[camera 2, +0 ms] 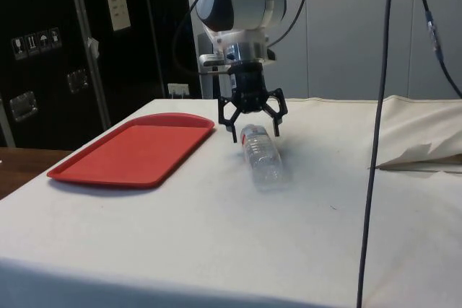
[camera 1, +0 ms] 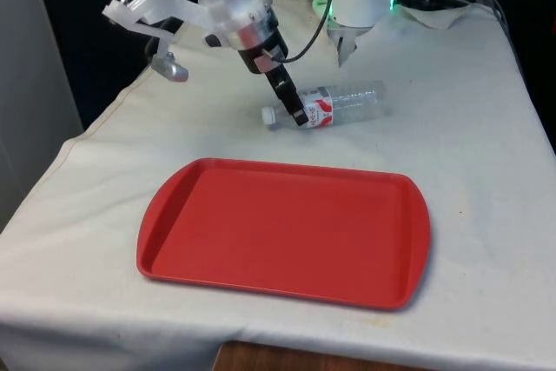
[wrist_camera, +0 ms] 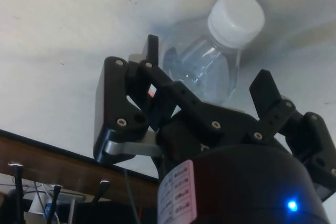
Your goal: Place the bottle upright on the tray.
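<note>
Item: clear plastic water bottle (camera 1: pixel 334 104), lying on its side on the cloth-covered tabletop (camera 1: pixel 486 171). White screw cap (wrist_camera: pixel 235 16), red-and-white label near the neck, ribbed thin-walled body, apparently empty.

Position: directly beneath the jaws, neck end between them; body extends away past one side. Long axis horizontal, crossing the line between the two fingers (camera 2: pixel 233 113).

Gripper (camera 2: pixel 253 116): black, jaws spread wide, straddling the bottle's shoulder, holding nothing.

Red plastic tray (camera 1: pixel 287 230): shallow, raised rim, rounded corners, bare, a short way from the jaws, alongside the bottle.

Judgement: closing here would pinch the neck; light, slick plastic may flex or slip.
</note>
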Motion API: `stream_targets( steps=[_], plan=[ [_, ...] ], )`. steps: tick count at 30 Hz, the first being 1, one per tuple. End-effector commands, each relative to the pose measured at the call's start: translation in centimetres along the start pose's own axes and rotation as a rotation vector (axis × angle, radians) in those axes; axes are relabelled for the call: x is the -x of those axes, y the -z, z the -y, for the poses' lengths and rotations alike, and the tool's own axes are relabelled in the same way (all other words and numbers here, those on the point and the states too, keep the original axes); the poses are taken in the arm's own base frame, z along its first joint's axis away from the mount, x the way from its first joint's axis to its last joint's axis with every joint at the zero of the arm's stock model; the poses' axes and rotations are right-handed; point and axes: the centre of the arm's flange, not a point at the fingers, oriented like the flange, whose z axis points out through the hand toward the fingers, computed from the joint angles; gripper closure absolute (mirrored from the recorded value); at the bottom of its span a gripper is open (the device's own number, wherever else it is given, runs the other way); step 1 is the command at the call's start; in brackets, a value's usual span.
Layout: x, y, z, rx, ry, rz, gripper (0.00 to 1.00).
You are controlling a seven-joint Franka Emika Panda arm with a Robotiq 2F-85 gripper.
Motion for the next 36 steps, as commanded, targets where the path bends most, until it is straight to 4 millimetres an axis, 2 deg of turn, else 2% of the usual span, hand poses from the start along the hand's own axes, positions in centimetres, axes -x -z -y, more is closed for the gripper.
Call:
stream_targets(
  steps=[1,12,36],
  plan=[
    [0.0,0.0,0.1,0.001,0.001,0.001,0.0],
    [-0.5,-0.5,0.5,0.006,0.0,0.032,0.0],
    [-0.2,-1.1,0.2,-0.031,-0.048,0.118,0.0]
  ],
)
